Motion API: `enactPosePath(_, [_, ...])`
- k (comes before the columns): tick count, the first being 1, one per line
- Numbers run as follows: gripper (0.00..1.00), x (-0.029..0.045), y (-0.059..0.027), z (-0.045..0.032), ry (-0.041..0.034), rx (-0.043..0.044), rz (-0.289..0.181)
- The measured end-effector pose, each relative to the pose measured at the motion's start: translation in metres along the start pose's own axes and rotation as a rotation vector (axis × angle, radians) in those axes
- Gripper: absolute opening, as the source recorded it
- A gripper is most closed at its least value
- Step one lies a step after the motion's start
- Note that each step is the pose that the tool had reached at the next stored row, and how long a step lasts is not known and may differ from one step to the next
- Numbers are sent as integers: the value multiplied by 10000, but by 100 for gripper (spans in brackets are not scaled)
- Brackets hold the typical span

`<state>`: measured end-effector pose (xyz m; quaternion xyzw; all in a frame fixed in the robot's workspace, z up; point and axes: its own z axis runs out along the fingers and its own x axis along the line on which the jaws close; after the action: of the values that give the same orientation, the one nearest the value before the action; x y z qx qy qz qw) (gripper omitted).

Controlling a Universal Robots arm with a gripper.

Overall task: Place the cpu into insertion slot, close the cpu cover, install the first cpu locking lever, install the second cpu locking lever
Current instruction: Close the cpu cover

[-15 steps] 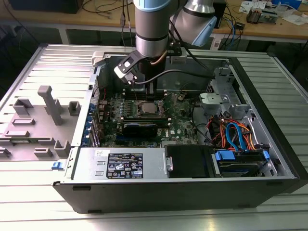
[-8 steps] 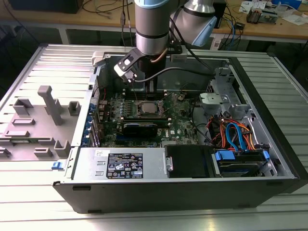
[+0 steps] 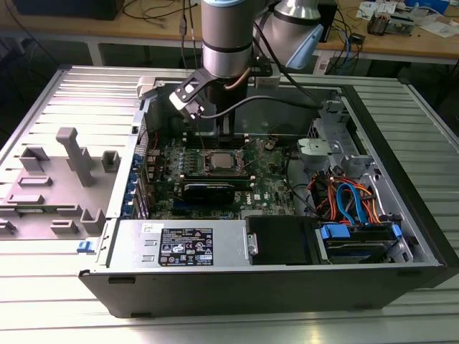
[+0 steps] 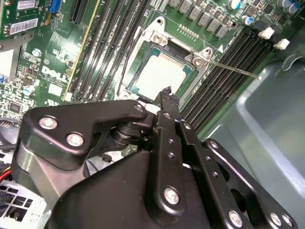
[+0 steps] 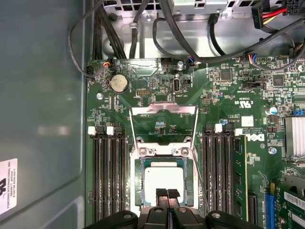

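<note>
My pincer (image 5: 167, 192) hovers with fingertips pressed together, gripping nothing, just above the cpu (image 5: 163, 179). The cpu lies in the insertion slot (image 5: 138, 181), and the cpu cover (image 5: 164, 109) stands open.

The arm (image 3: 226, 36) is a silver-grey cylinder with a dark band, and a grey cable (image 3: 272, 99) arcs from its wrist. The hand (image 4: 167, 93) is matte black: jointed flat links pinned with silver screws (image 4: 75, 139).
</note>
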<state>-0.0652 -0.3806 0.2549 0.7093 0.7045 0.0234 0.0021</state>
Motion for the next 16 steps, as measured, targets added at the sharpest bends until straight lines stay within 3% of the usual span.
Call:
enactPosePath(10, [11, 2, 3, -76, -1, 0, -1])
enactPosePath(16, [11, 2, 3, -83, 0, 1, -1])
